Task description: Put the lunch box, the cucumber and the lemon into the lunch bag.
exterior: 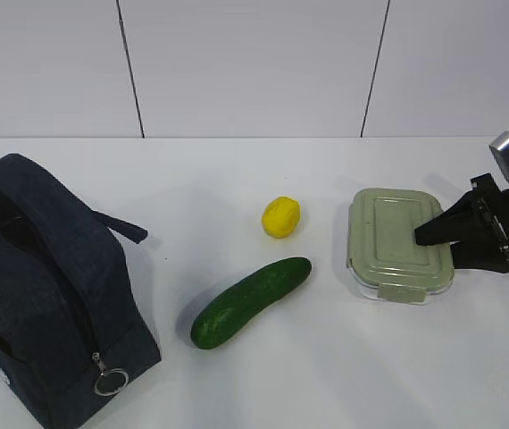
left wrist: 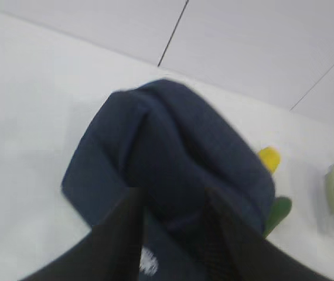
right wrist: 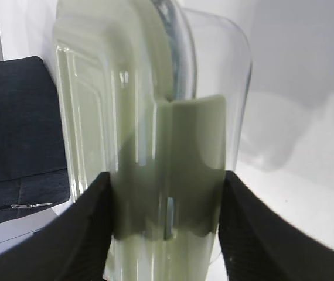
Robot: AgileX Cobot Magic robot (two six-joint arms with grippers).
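1. The right gripper [exterior: 433, 234] reached in from the right edge of the scene, and its jaws straddled the right side of the box [exterior: 396, 241]; in the right wrist view the fingers [right wrist: 91, 234] sat on either side of the box [right wrist: 155, 134] at its end clip, touching or nearly so. It looked clamped on it, though no lift showed.
2. The box's long axis ran roughly front to back, across the gripper's reach.
3. The bag [exterior: 40, 295] lay at the far left of the table [exterior: 237, 170], well apart from the box, so the carry would probably run leftward past the lemon [exterior: 280, 216] and cucumber [exterior: 250, 301].
4. The cucumber lay diagonally, near-left to far-right, between bag and box; the lemon sat just beyond it.
5. The left gripper [left wrist: 173, 234] hung short of the bag [left wrist: 173, 158], jaws partly apart and holding nothing visible. It was the nearer arm to the bag.
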